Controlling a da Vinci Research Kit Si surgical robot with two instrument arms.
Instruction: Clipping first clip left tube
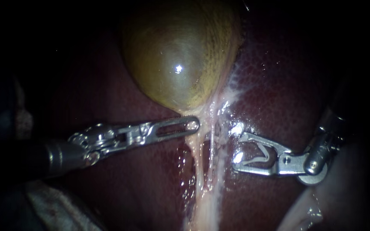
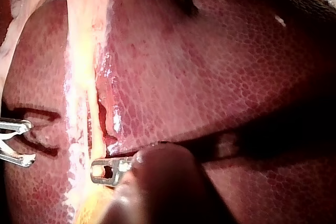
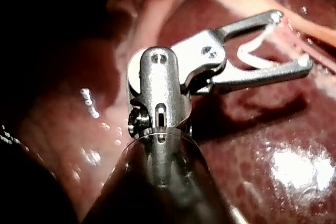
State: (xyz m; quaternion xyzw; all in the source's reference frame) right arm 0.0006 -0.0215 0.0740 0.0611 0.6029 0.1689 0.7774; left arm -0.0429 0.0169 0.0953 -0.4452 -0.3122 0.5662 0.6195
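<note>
Steel: your left instrument (image 1: 191, 125) grips gallbladder (image 1: 180, 55) neck, likely to tension left tube (image 1: 196, 167) | right instrument (image 1: 240, 150) holds 1 clip (image 1: 255, 161) (jaws wide) beside it, not yet around.

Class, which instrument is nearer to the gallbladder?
Left. My left instrument has its tip at the lower end of the gallbladder; my right instrument, a clip in its jaws, sits apart over the liver, beyond the pale tubes.

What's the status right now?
Jaws of right instrument hold open clip, short of tubes. Tip of left instrument at neck of gallbladder. No clip yet on left tube; right tube lies between.
</note>
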